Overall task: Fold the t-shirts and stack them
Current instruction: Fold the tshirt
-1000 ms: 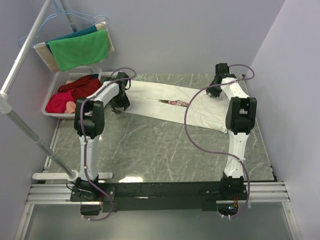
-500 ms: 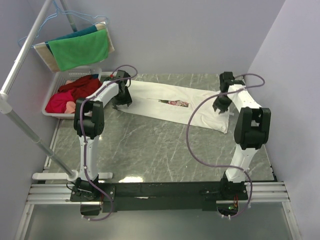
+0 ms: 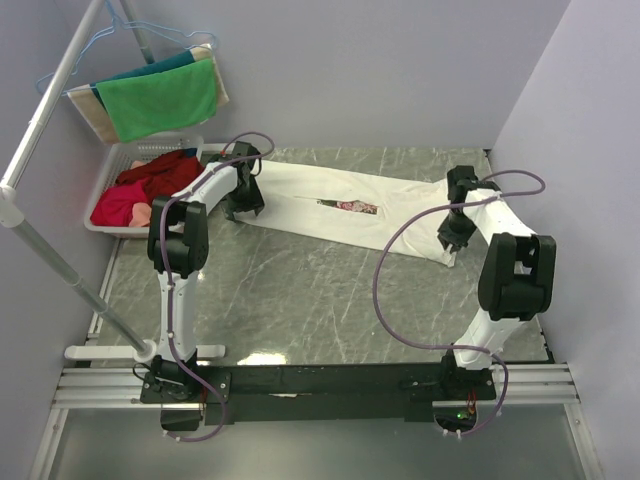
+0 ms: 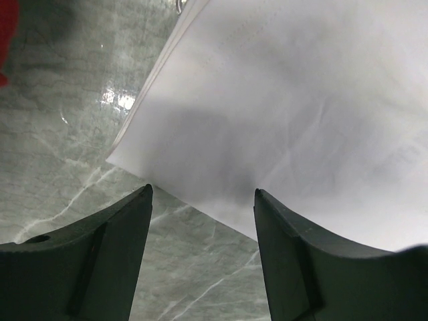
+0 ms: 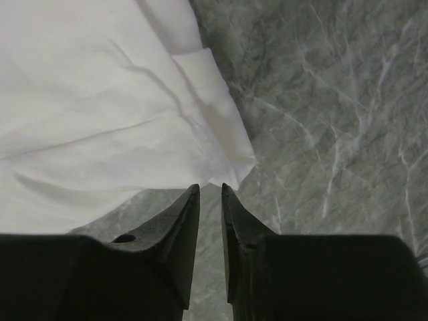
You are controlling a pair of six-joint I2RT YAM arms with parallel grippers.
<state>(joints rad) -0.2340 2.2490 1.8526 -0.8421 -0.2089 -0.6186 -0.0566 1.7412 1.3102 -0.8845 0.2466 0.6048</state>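
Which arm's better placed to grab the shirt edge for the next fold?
Probably left: the left gripper stands partly open, straddling the near edge of the shirt. The right gripper is nearly closed, tips just off the corner; it must reopen.

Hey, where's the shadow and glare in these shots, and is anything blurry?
Left wrist view: a soft grey shadow lies on the t-shirt ahead of the left gripper, small glare spots on the table. Right wrist view: even light, slightly blurred creases, the right gripper almost black. Top external view: sharp, a pale reflection near the table's front edge.
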